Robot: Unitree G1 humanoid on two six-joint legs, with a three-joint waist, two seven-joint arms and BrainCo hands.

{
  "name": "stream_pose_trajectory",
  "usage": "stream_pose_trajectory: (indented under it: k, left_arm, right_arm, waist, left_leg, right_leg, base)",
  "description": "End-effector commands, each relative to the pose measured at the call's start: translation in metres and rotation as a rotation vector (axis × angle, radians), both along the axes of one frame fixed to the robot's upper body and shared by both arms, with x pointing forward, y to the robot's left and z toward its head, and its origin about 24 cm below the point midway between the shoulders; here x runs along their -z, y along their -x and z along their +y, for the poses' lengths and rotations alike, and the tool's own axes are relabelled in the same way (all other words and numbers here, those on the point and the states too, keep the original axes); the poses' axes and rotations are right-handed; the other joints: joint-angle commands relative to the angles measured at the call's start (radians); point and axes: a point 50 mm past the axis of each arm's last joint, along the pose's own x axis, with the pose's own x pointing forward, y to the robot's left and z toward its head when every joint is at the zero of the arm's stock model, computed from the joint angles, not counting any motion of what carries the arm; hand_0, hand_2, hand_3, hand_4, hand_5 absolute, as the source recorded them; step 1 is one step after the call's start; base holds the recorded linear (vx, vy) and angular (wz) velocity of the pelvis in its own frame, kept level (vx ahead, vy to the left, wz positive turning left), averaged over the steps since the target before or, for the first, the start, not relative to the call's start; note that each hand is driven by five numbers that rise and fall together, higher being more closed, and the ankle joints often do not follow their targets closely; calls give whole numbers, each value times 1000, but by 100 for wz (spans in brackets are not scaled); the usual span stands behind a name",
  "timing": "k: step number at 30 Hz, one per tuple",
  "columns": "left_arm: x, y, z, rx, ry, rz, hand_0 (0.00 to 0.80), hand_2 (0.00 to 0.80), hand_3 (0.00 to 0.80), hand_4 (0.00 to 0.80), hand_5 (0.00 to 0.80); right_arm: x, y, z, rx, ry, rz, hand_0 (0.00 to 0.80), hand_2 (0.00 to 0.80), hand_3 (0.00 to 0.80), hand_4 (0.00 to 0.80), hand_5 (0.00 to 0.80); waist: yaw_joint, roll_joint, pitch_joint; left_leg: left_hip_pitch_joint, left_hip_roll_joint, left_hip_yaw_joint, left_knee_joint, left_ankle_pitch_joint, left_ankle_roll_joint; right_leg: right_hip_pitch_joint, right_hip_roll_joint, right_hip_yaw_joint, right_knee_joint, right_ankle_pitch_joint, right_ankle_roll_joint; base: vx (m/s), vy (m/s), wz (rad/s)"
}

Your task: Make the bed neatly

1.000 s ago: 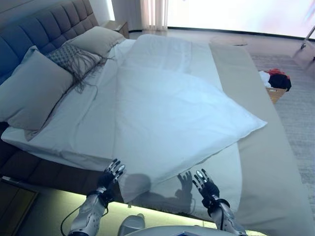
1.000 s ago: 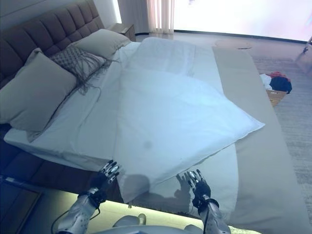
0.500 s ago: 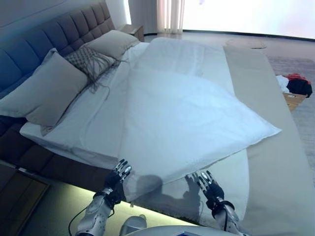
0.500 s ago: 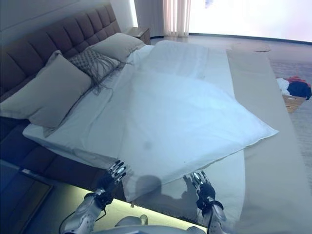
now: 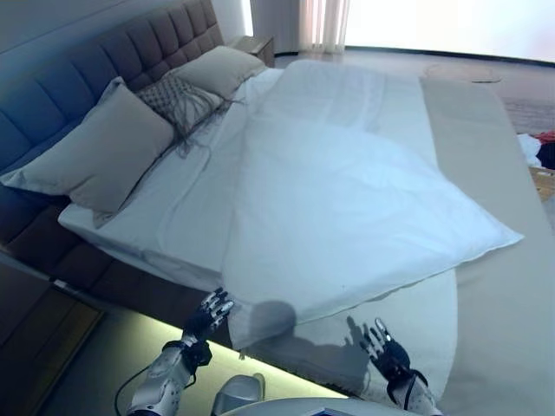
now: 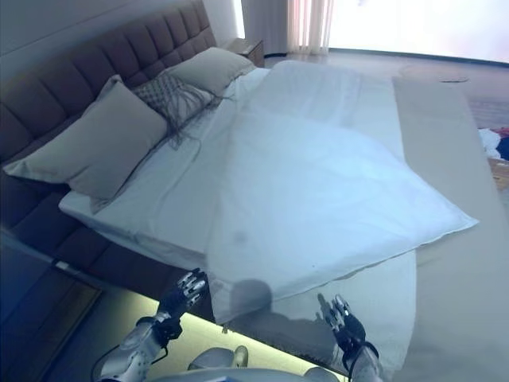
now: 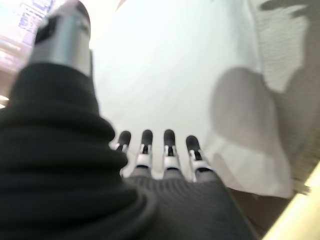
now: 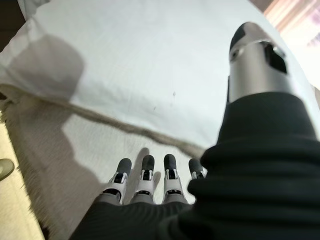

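A white duvet (image 5: pixel 347 191) lies askew across the bed, one corner hanging over the near edge (image 5: pixel 247 334) and another pointing right (image 5: pixel 512 236). A beige cover (image 5: pixel 416 321) shows beneath it. My left hand (image 5: pixel 208 314) is open, fingers straight, just short of the near duvet corner, which also shows in the left wrist view (image 7: pixel 250 165). My right hand (image 5: pixel 386 347) is open above the beige cover at the near edge, holding nothing; its fingers (image 8: pixel 145 170) hover over the cover (image 8: pixel 75 150).
Two grey pillows (image 5: pixel 100 152) (image 5: pixel 217 69) and a fringed cushion (image 5: pixel 182 100) lie against the padded headboard (image 5: pixel 95 61). A nightstand (image 5: pixel 256 45) stands at the far corner. A basket of clothes (image 5: pixel 545 156) sits on the floor at right. A lit strip runs under the bed frame (image 5: pixel 147 334).
The camera has swung, shifting the whole bed rightward in view. Both hands stay open near the bed's near edge; the right hand has dropped slightly lower in view.
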Motion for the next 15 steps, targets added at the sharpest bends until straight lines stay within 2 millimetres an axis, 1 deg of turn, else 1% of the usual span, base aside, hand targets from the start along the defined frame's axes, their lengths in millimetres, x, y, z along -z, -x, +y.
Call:
stream_pose_trajectory:
  k: [1,2,3,5,7,9,11,12,15]
  left_arm:
    - [-44,-44,-1,61,5,-225,0,0,0,0,0]
    - [-41,-38,1,58,-17,-203,0,0,0,0,0]
    - [-39,-33,3,39,-25,-182,0,0,0,0,0]
    - [-38,-27,10,3,-22,-162,0,0,0,0,0]
    - [-43,-34,13,-14,-9,-190,0,0,0,0,0]
    - [-54,-51,9,-16,19,-239,0,0,0,0,0]
    - [-60,-61,3,-14,53,-261,0,0,0,0,0]
    - [-61,-62,1,-11,59,-266,0,0,0,0,0]
    - [-65,-64,-4,-1,83,-282,0,0,0,0,0]
  right_arm:
    - [-27,-44,-15,100,-31,-185,0,0,0,0,0]
    - [-24,-40,-21,122,-39,-173,0,0,0,0,0]
    - [-23,-39,-22,136,-38,-163,0,0,0,0,0]
    - [-26,-43,-29,150,-21,-161,0,0,0,0,0]
    - [-36,-54,-43,168,13,-205,0,0,0,0,0]
    - [-55,-72,-63,197,37,-266,0,0,0,0,0]
    - [-74,-89,-77,237,44,-303,0,0,0,0,0]
    - [-78,-92,-81,252,41,-314,0,0,0,0,0]
    - [-96,-98,-101,300,45,-357,0,0,0,0,0]
  waist:
    - [53,-8,87]
    - [53,-14,95]
    - [52,-17,105]
    - [56,-13,125]
    - [58,2,156]
    - [55,19,190]
    - [57,34,211]
    - [60,39,213]
    - [55,53,227]
  left_leg:
    - [-42,9,-14,118,-52,51]
    - [-40,-4,-15,147,-71,56]
    - [-44,-12,-18,184,-92,59]
    - [-82,-16,-14,247,-124,67]
    - [-157,-11,-13,290,-134,66]
    - [-239,-6,-10,315,-128,62]
    - [-292,-3,-12,338,-124,56]
    - [-300,0,-23,354,-151,48]
    - [-357,-3,-17,393,-153,43]
  right_leg:
    - [-10,-102,-29,-79,285,80]
    - [-32,-128,-23,-82,316,93]
    - [-47,-142,-6,-80,332,100]
    - [-89,-156,0,-50,327,108]
    - [-165,-162,12,-24,326,109]
    - [-245,-157,23,1,318,105]
    - [-303,-167,22,32,317,99]
    - [-319,-167,37,55,296,115]
    - [-383,-182,42,101,297,112]
  base:
    - [144,152,-3]
    - [241,83,22]
    - [279,-4,39]
    - [85,-32,28]
    - [-230,-12,-4]
    - [-329,-7,7]
    - [-137,-8,18]
    - [-23,-6,14]
    - [-27,25,4]
